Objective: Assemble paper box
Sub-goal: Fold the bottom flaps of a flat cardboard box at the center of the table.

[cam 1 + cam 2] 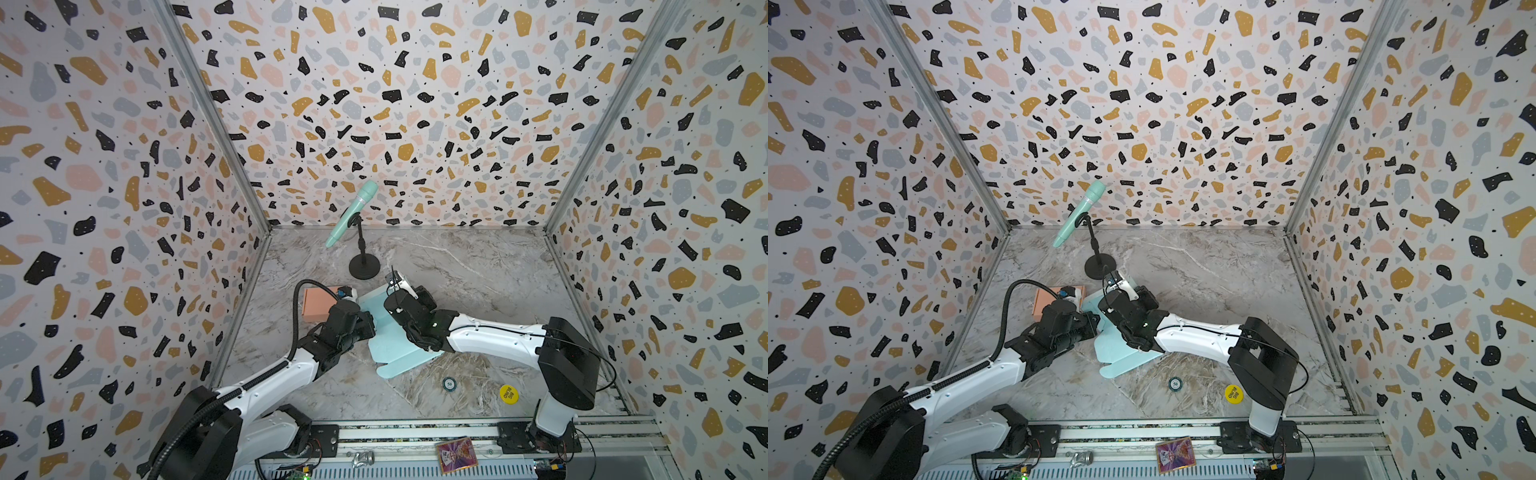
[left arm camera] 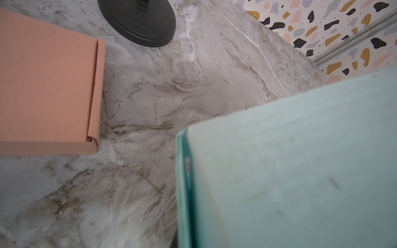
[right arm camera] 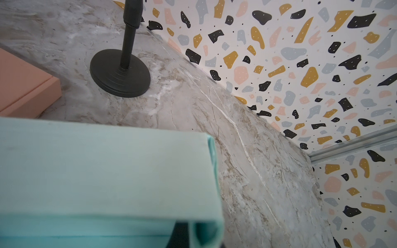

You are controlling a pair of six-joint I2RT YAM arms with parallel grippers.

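The teal paper box (image 1: 395,353), partly folded, was held up above the marble table (image 1: 478,270) at the lower centre of both top views, under both wrists. The left gripper (image 1: 348,293) and the right gripper (image 1: 400,281) were both clenched; whether the left one pinched its walls I could not tell. The closed orange box (image 1: 315,305) lay just left of it.
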